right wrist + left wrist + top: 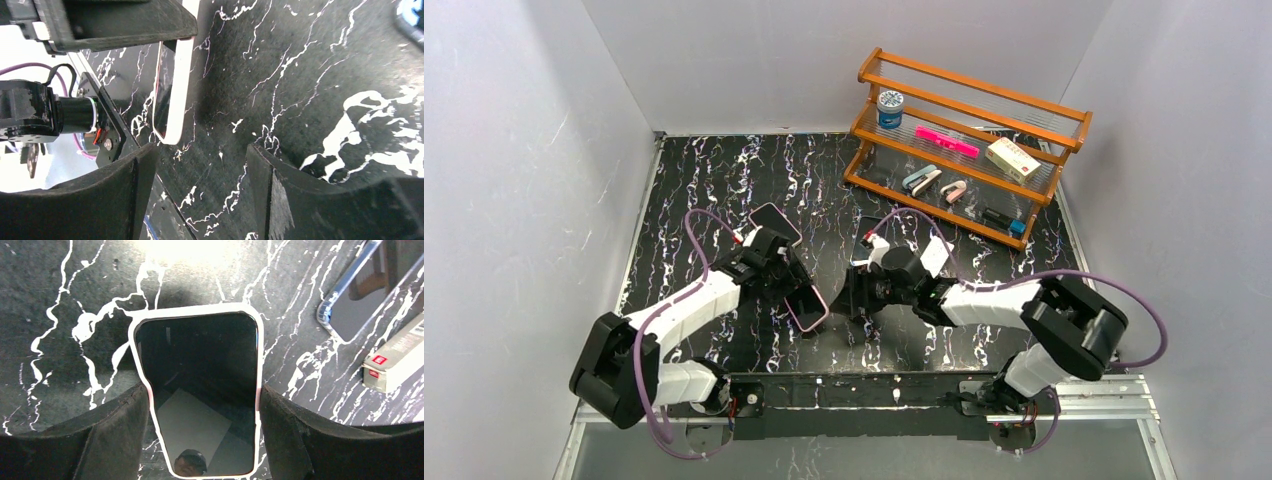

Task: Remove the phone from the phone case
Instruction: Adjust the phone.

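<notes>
A phone with a dark screen in a white-pink case [807, 306] is held by its long sides in my left gripper [796, 288], low over the black marbled table. In the left wrist view the phone [200, 365] sits screen-up between both pads [117, 437], which press on the case edges. My right gripper [862, 296] is open and empty just to the right of the phone. In the right wrist view its fingers [105, 200] stand apart over bare table, and the white case edge [176, 90] shows ahead to the left.
A second pink-cased phone [775, 222] lies behind the left gripper. A phone in a clear case [867, 232] lies behind the right gripper and shows in the left wrist view [360, 295]. A wooden rack [969, 130] with small items stands at the back right.
</notes>
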Motion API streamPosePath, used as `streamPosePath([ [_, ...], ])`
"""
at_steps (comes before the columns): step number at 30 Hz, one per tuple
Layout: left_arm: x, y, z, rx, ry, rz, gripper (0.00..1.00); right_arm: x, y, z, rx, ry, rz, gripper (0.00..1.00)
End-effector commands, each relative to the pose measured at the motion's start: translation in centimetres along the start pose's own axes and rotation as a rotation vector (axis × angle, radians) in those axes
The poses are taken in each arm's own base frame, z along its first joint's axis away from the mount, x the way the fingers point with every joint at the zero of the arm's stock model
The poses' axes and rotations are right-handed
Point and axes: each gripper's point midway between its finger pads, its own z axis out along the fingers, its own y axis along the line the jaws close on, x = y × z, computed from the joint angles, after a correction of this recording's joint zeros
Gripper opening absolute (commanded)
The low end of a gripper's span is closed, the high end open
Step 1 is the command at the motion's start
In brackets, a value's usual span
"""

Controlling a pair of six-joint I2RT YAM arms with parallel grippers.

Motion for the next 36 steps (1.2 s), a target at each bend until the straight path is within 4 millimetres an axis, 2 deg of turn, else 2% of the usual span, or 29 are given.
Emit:
streamPosePath([
  [1,-0.4,-2.2,-1.1,0.118,-0.021,0.000,0.00,-2.0,3.5,1.6,-0.132,-0.046,0.000,0.71],
  [8,-0.6,-2.9,-1.6,0.167,-0.034,-0.018,0.00,-1.4,5.5,3.7,-0.188,-0.007,-0.007,0.68],
  [11,-0.5,-3.3,-1.8,0.198,-0.036,-0.026,0.00,-1.3,5.6,4.3,-0.192,0.000,-0.001,0.60],
  [15,-0.5,-3.4,-2.2,0.224,-0.047,-0.015,0.00,-1.4,6.1,4.5,-0.210,-0.003,0.001,0.44],
  [19,-1.2,-3.4,-3.1,0.253,-0.098,0.012,0.05,-1.8,6.6,4.0,-0.230,-0.017,0.002,0.20],
  [22,-1.7,-3.7,-4.3,0.303,-0.141,0.031,0.17,-1.9,6.9,3.3,-0.243,-0.030,0.006,0.04],
  [23,-1.9,-4.0,-4.7,0.328,-0.158,0.046,0.23,-2.0,7.1,3.0,-0.250,-0.038,0.008,0.01],
  [24,-2.0,-4.1,-5.0,0.343,-0.172,0.056,0.32,-2.2,7.3,2.7,-0.260,-0.047,0.010,0.01],
  [28,-2.9,-4.7,-6.6,0.398,-0.234,0.104,0.77,-3.0,7.9,1.3,-0.272,-0.096,0.004,0.01],
  [30,-3.2,-5.2,-7.6,0.436,-0.260,0.130,0.92,-3.5,8.1,0.4,-0.273,-0.125,0.001,0.01],
  [32,-3.5,-5.8,-8.6,0.484,-0.290,0.153,0.98,-4.0,8.3,-0.5,-0.279,-0.146,0.000,0.01],
  [36,-3.8,-6.6,-10.5,0.575,-0.340,0.190,0.98,-5.0,8.4,-2.8,-0.308,-0.200,0.005,0.01],
])
